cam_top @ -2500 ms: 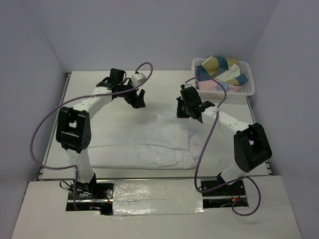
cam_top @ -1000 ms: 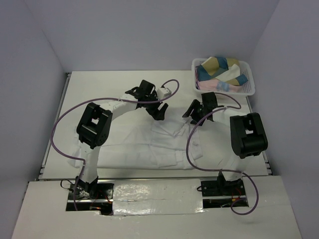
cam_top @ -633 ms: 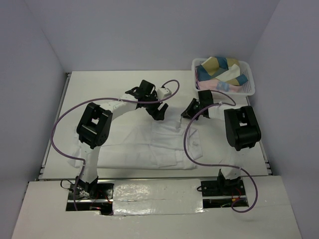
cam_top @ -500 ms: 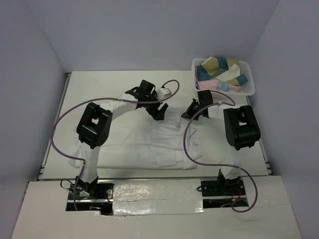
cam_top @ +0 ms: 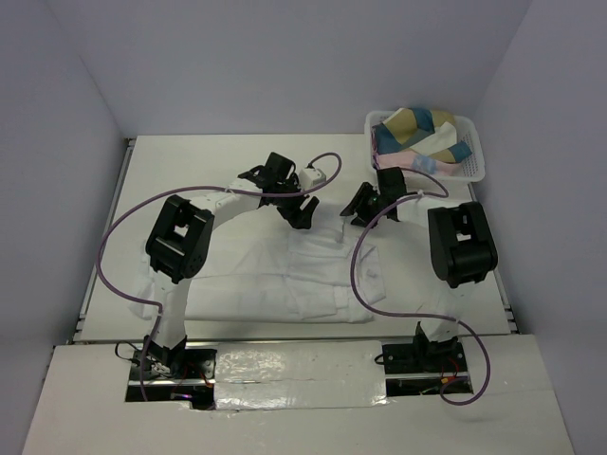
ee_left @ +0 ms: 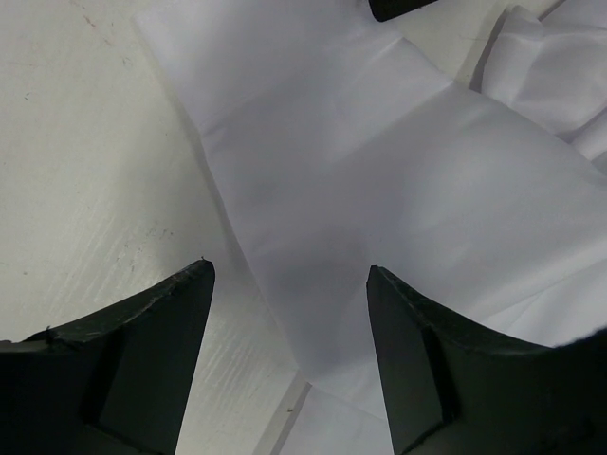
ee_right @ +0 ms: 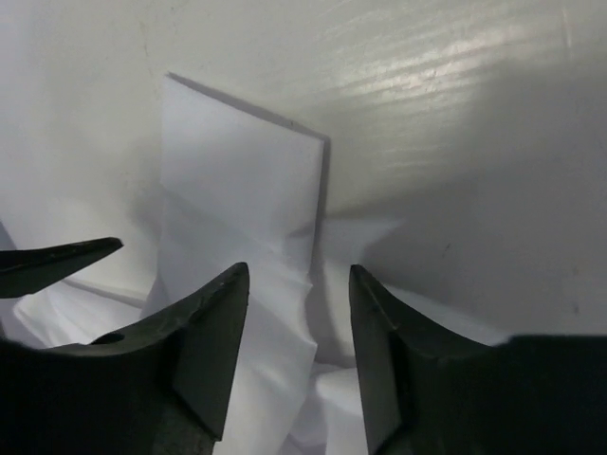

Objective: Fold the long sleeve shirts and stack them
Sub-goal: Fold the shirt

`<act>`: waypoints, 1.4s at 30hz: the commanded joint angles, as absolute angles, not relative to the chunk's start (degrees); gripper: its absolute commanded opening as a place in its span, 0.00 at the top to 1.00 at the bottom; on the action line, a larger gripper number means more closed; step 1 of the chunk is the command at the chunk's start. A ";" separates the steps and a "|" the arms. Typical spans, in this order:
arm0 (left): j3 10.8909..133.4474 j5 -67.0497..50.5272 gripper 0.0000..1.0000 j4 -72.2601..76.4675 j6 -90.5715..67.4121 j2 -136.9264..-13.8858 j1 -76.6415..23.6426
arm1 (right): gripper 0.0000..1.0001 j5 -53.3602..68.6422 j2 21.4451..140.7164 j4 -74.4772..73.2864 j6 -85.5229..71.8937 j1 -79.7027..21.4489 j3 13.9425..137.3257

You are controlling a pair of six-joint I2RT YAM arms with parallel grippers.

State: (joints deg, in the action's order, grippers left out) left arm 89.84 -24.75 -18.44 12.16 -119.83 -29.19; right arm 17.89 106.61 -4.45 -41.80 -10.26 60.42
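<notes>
L hand (ee_left: 289,275) & R hand (ee_right: 299,270) both spread, over shirt sleeve (ee_left: 332,161) (white, lying flat).

You had a shirt (ee_left: 379,171) of thin white cloth, matt and softly creased. Your table (ee_left: 85,161) was white, matt, faintly streaked and scuffed. The left gripper (ee_left: 289,269) had fingers (ee_left: 142,351) of dark matt plastic; the basket (cam_top: 479,161) was white plastic lattice.

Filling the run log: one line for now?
left gripper: open, over sleeve | right gripper: open, over sleeve | long sleeve shirt: lying on table, ungripped
</notes>
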 commanded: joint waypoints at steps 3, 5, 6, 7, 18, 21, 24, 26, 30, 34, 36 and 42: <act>90.26 -26.72 0.21 -19.25 13.80 -120.32 -29.53 | 0.42 22.31 99.59 -3.26 -44.99 -10.63 56.17; 90.53 -26.72 0.21 -18.99 13.80 -120.50 -29.53 | 0.40 23.11 98.79 -2.38 -45.79 -10.99 54.67; 90.53 -26.81 0.21 -18.98 13.71 -120.50 -29.53 | 0.39 23.38 98.96 -2.20 -46.14 -11.25 54.49; 90.61 -26.98 0.21 -18.98 13.54 -120.67 -29.53 | 0.39 23.47 99.75 -2.02 -46.40 -11.42 54.41; 90.26 -27.07 0.21 -19.07 13.80 -120.14 -29.62 | 0.37 25.84 106.69 -1.15 -50.36 -14.85 56.86; 90.00 -27.60 0.21 -18.81 13.54 -120.06 -29.62 | 0.42 25.75 107.66 -0.18 -51.41 -15.12 57.22; 89.74 -27.60 0.21 -18.98 13.80 -119.71 -29.62 | 0.68 23.91 107.49 1.32 -51.59 -14.77 58.09; 90.00 -27.68 0.21 -19.42 13.97 -119.53 -29.62 | 0.88 23.73 107.75 0.44 -50.98 -14.59 59.23; 92.28 -29.44 0.19 -22.49 13.18 -118.57 -29.09 | 1.00 25.92 107.23 0.70 -44.68 -14.85 62.22; 94.39 -31.37 0.16 -24.43 13.45 -114.53 -26.82 | 1.00 25.58 102.32 1.06 -33.33 -16.61 61.79; 95.62 -32.78 0.15 -25.31 13.71 -112.42 -25.67 | 1.00 24.26 98.28 0.44 -28.41 -18.97 60.74; 97.91 -35.68 0.12 -28.30 19.49 -110.39 -23.20 | 1.00 22.76 89.39 0.44 -14.78 -25.39 55.73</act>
